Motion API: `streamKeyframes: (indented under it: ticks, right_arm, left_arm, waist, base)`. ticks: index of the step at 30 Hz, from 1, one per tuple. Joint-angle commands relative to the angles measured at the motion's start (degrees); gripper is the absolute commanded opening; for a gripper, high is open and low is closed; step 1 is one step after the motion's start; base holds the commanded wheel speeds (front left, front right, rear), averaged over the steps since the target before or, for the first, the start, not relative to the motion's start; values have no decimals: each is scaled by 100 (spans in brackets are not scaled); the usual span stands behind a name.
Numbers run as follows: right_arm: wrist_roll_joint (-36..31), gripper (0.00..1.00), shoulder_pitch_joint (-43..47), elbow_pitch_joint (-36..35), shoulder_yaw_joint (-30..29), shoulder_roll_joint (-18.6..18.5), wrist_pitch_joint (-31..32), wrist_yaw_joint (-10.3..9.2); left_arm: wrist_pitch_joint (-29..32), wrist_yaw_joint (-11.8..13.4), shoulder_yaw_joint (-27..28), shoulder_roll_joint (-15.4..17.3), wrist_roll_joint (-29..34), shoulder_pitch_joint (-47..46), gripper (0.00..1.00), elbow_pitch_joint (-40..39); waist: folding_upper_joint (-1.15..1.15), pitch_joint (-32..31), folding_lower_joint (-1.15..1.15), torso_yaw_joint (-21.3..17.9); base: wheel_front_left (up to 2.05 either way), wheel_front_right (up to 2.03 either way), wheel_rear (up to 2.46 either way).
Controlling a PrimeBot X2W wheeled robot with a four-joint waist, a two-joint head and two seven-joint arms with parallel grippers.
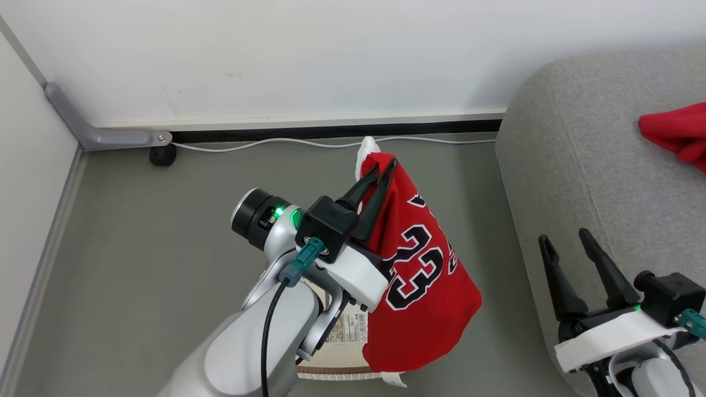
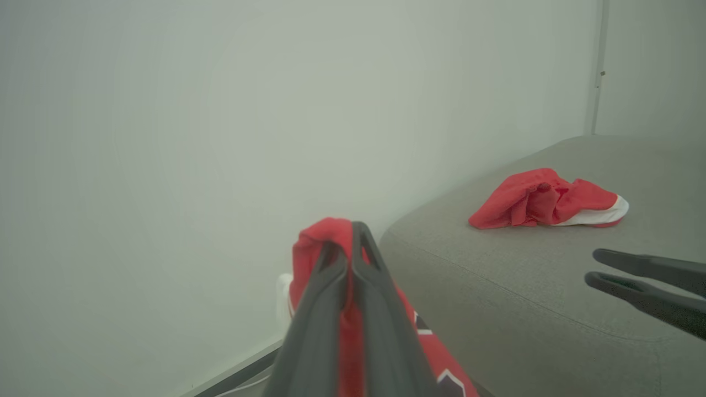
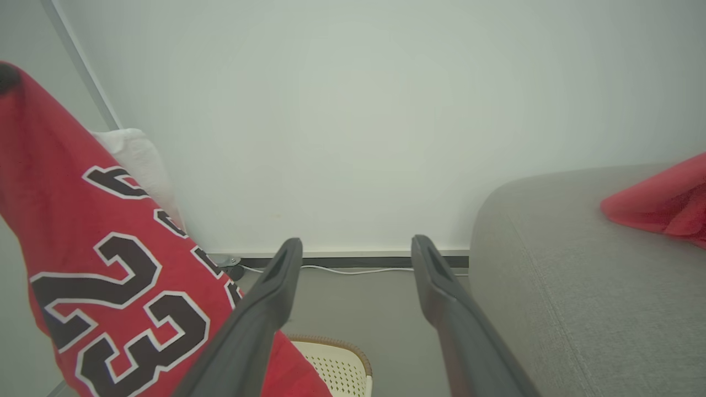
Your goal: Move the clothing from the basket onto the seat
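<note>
Our left gripper (image 1: 384,165) is pinched shut on the top edge of a red jersey (image 1: 424,275) numbered 23, holding it high above the cream basket (image 3: 336,364), presumably so the cloth clears the rim. Our right gripper (image 1: 565,236) hovers over the edge of the grey seat (image 1: 573,165), fingers spread and empty. Another red garment (image 1: 675,132) lies on the seat, so this one likely goes beside it.

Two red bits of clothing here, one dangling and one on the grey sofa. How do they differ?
The red fabric jersey numbered 23 hangs in the air, pinched by the left end effector; the crumpled red fabric garment with white trim lies on the grey fabric sofa. The jersey drapes long; the other is bunched, showing no lettering. Both are bright red.
</note>
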Motion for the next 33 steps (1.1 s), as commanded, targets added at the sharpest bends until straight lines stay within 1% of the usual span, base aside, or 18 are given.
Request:
streamKeyframes:
  ticks: [1,5,9,10,16,19,20,24,28,29,30,33]
  right_arm:
    - [-37,100,-88,-175,174,-110,-34,24]
    - [62,100,-218,-336,540,-263,-34,24]
    - [210,100,-493,-481,1180,-573,-34,24]
    - [269,100,-685,-535,1477,-749,-34,24]
    - [657,100,-1466,-501,2843,-1385,-34,24]
    - [802,100,-1948,-385,3456,-1670,-34,24]
    - [827,100,-2106,-358,3577,-1740,-34,24]
    - [947,100,-2565,-143,4050,-1938,-34,24]
    - [1226,100,-2933,148,4800,-2102,-34,24]
    - [1324,100,-3029,208,5005,-2122,-34,24]
    - [1324,100,-3029,208,5005,-2122,-34,24]
    - [1554,100,-3308,398,5498,-2137,-34,24]
  left_arm:
    - [22,-43,173,84,-5,-347,0,-196]
    - [56,-137,102,86,-15,-426,0,-237]
    - [101,-214,9,79,18,-539,0,-249]
    - [124,-243,-38,59,24,-591,0,-253]
    - [123,-324,-164,-25,23,-752,0,-196]
    - [111,-365,-235,-68,10,-811,0,-170]
    - [121,-387,-273,-82,9,-833,0,-160]
    - [124,-441,-388,-132,-15,-896,0,-117]
    - [117,-479,-496,-177,-59,-947,0,-105]
    - [113,-482,-520,-187,-68,-958,0,-106]
    - [113,-482,-520,-187,-68,-958,0,-106]
    - [106,-482,-608,-212,-90,-992,0,-121]
  waist:
    - [0,7,0,4]
    - [0,35,0,20]
    - [0,76,0,49]
    - [0,95,0,67]
    - [0,132,0,140]
    - [0,143,0,200]
    - [0,153,0,230]
    - [0,179,0,331]
    - [0,203,0,451]
    - [0,208,0,478]
    - [0,208,0,478]
    - [0,242,0,555]
  base:
    - [0,0,0]
    - [0,0,0]
    - [0,0,0]
    - [0,0,0]
    - [0,0,0]
    - [0,0,0]
    - [0,0,0]
    - [0,0,0]
    - [0,0,0]
    - [0,0,0]
    - [0,0,0]
    - [0,0,0]
